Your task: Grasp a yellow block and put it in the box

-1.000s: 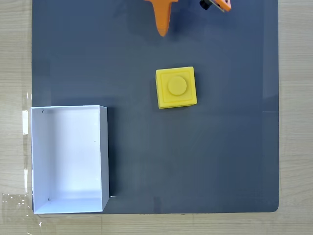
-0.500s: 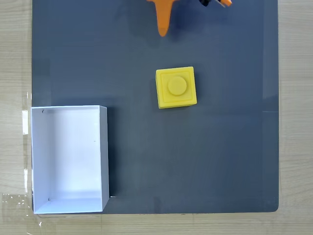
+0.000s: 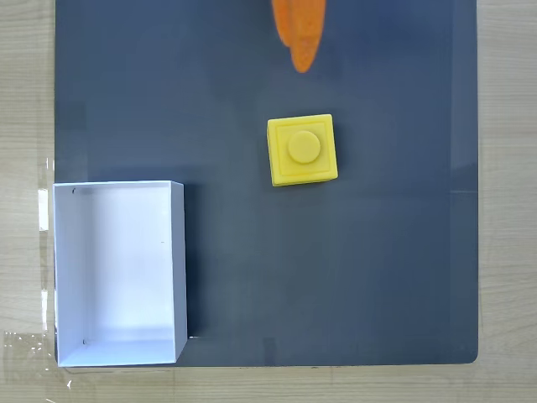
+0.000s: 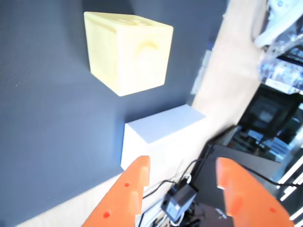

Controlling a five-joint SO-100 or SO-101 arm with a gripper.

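Observation:
The yellow block (image 3: pixel 302 149) sits stud-up on the dark mat, right of centre in the fixed view. The white box (image 3: pixel 117 269) rests at the mat's lower left with nothing inside. An orange finger (image 3: pixel 299 34) reaches down from the top edge and ends a short way above the block without touching it. In the wrist view my gripper (image 4: pixel 182 163) is open, its two orange fingers spread at the bottom with nothing between them. The yellow block (image 4: pixel 128 52) lies beyond them at the upper left, and the white box (image 4: pixel 158 130) is in the middle.
The dark grey mat (image 3: pixel 377 269) covers most of the wooden table (image 3: pixel 508 201). Clear tape (image 3: pixel 33 344) shines near the box's lower left corner. Cables and dark equipment (image 4: pixel 265 123) lie past the table edge in the wrist view.
The orange finger has shifted right and further down toward the block. The second orange part at the top right has left the fixed view. Block and box have not moved.

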